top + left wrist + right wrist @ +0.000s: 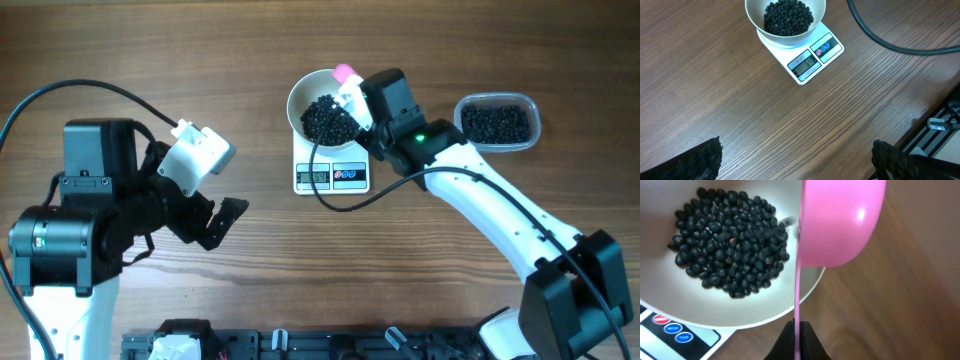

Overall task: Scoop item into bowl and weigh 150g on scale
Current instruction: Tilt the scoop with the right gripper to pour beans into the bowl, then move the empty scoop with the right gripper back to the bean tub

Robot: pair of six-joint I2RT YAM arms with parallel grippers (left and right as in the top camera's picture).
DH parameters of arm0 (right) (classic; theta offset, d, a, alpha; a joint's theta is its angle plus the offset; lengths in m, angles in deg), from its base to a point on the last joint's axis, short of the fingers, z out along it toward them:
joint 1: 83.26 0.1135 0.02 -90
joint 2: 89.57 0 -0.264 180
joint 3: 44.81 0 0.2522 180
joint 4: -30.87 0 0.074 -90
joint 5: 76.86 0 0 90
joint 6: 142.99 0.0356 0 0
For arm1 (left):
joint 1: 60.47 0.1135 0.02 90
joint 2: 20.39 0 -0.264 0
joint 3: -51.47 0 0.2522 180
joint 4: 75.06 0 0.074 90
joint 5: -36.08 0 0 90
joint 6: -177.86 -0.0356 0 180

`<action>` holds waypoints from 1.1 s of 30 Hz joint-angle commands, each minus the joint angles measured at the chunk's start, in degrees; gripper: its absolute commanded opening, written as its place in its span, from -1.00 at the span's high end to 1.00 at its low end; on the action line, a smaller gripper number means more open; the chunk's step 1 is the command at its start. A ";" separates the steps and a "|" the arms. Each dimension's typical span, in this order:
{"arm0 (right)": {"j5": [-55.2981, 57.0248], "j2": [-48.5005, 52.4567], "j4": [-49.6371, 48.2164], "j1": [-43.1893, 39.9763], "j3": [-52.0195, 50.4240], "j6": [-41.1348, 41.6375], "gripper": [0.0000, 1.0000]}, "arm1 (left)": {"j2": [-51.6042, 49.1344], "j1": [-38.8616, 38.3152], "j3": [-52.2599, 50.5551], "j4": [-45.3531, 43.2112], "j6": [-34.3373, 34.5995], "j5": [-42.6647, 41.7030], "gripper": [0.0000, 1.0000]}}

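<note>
Two arms share one job. At far left, my left gripper hangs released over bare wood, jaws wide and holding nothing, well apart from the scale. At centre, the bowl sits on the scale with a heap of black beans inside. My right gripper is clenched on the thin handle of the pink scoop, which is tipped on its side over the bowl's right rim. Further right, the clear tub holds the reserve.

I judge the step in hand to be tipping a load into the bowl. To do it well, I should keep the scoop's mouth inside the rim and roll the wrist slowly so the beans trickle rather than dump. I should not lean on the bowl, which would falsify the weight, and I should check the reading before returning to the tub.

The left wrist and overhead cameras both show the display, though I cannot read its digits with confidence. Only the right wrist camera shows the grip up close: fingers pinched on the handle's edge, the scoop's outer shell in view, its inside hidden. Only the overhead takes in the tub.
</note>
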 commanded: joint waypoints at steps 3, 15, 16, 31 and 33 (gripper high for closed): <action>-1.68 -0.94 1.44 2.21 1.33 -5.79 0.91 | 0.17 0.39 0.76 0.04 -1.09 -0.87 -1.00; -0.66 -6.71 16.57 -8.50 11.41 6.05 0.91 | 0.17 0.39 0.76 0.04 -1.09 -0.87 -1.00; -0.63 -7.32 19.45 -10.97 12.26 6.05 0.91 | 0.17 0.39 0.76 0.04 -1.09 -0.87 -1.00; 0.83 -6.21 31.98 -37.48 9.68 2.84 0.91 | 0.17 0.39 0.76 0.04 -1.09 -0.87 -1.00; 0.83 -5.46 31.39 -37.09 8.09 2.84 0.92 | 0.17 0.39 0.76 0.04 -1.09 -0.87 -1.00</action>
